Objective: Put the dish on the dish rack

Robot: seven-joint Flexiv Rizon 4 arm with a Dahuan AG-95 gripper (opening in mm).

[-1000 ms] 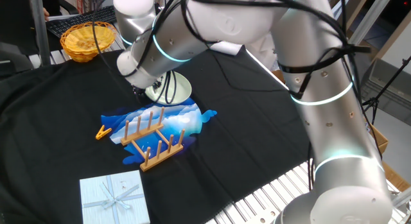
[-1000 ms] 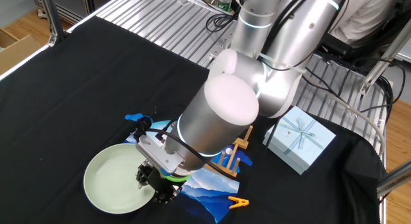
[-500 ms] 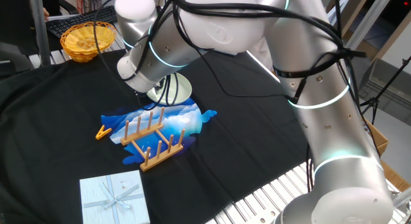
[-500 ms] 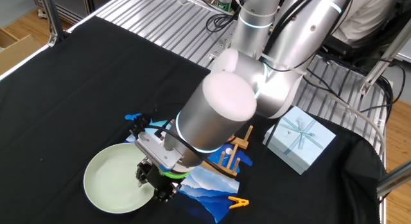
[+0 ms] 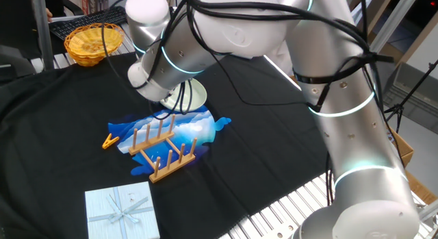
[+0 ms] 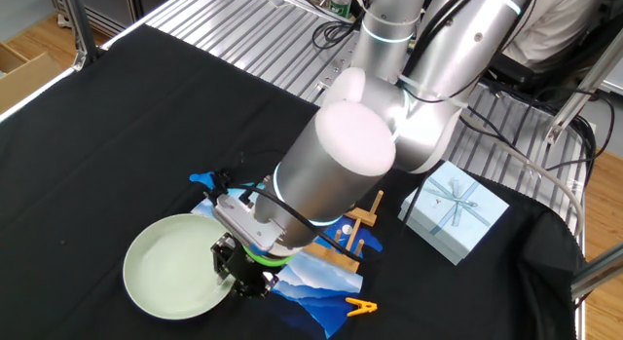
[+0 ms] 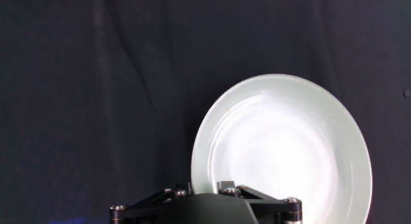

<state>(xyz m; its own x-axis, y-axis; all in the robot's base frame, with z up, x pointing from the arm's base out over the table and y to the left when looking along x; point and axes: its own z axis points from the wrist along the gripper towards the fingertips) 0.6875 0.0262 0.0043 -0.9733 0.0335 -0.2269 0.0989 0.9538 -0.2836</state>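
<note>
The dish (image 6: 175,277) is a pale green-white plate on the black cloth, left of the rack. It also shows in the hand view (image 7: 286,147) and, partly behind the arm, in one fixed view (image 5: 196,95). My gripper (image 6: 240,274) is shut on the dish's rim on the side nearest the rack; in the hand view the rim runs between the jaws of the gripper (image 7: 209,187). The wooden dish rack (image 5: 164,150) stands empty on a blue printed sheet (image 5: 185,129). In the other fixed view the rack (image 6: 355,233) is mostly hidden by the arm.
An orange clothespin (image 5: 109,140) lies left of the rack. A pale blue gift box (image 5: 122,210) sits near the front edge. A yellow wicker basket (image 5: 92,40) stands at the back left. The arm's large body hangs over the rack area.
The gripper has shifted slightly toward the rack with the dish's rim in it. The dish has moved a little with it and looks slightly raised on the gripped side.
</note>
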